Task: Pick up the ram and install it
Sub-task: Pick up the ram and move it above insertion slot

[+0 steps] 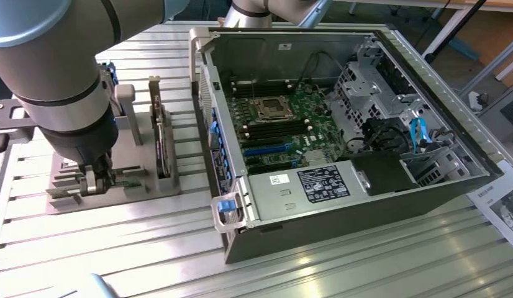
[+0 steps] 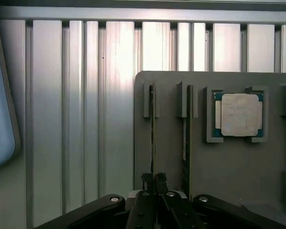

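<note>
The tray [image 1: 90, 202] sits on the ribbed tabletop [image 1: 323, 267], toward the exterior view's left of the open case [image 1: 364, 217], with a strip of bare tabletop between them. In the wrist view the tray's [image 2: 171, 157] straight edge runs close beside the ram's slot, and beyond that edge lies free tabletop [image 2: 86, 119]. On the slot's other side a narrow band of bare tray separates the ram from a second stick [image 2: 186, 143], which stands parallel in its own slot. The chip [image 2: 239, 114] lies flat in a square pocket farther on.

The ram [image 2: 153, 129] stands on edge in the tray. It shows as a thin dark line with a faint green tint, its far end caught between two grey posts. The jaws pinch it about the middle, the fingers [image 2: 147, 200] drawn in close on either side with no gap showing.

In the exterior view the arm [image 1: 58, 81] covers much of the tray, and the jaws' tips are lost among the tray's posts. An upright card [image 1: 161, 146] stands between the arm and the case. A rounded blue-grey shape [image 2: 0, 95] is cut off at the wrist picture's border; what it is cannot be told.
</note>
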Controlling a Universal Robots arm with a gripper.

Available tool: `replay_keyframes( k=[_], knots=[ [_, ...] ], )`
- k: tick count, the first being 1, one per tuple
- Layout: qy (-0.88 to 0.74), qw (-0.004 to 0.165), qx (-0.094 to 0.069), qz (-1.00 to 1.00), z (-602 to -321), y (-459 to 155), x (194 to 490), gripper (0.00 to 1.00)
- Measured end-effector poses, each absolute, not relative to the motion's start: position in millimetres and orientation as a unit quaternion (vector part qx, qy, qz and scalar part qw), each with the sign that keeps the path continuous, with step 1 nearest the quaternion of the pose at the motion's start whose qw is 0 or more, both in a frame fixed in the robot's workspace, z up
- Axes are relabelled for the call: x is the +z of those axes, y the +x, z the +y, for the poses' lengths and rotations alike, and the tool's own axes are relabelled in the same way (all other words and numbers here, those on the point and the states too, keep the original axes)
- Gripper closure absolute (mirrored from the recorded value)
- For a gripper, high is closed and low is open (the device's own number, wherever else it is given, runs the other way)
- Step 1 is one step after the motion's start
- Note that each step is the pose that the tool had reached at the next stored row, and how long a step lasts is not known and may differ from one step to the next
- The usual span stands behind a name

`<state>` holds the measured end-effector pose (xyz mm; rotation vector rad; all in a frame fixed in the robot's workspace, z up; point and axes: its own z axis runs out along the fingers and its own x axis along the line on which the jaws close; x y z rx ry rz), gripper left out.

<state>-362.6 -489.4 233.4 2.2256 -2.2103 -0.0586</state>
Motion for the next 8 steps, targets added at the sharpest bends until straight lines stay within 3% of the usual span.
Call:
replay_keyframes(
  k=[8],
  knots=[
    [0.709,0.002,-0.019,-0.705,-489,-363,258,0.88]
  ],
)
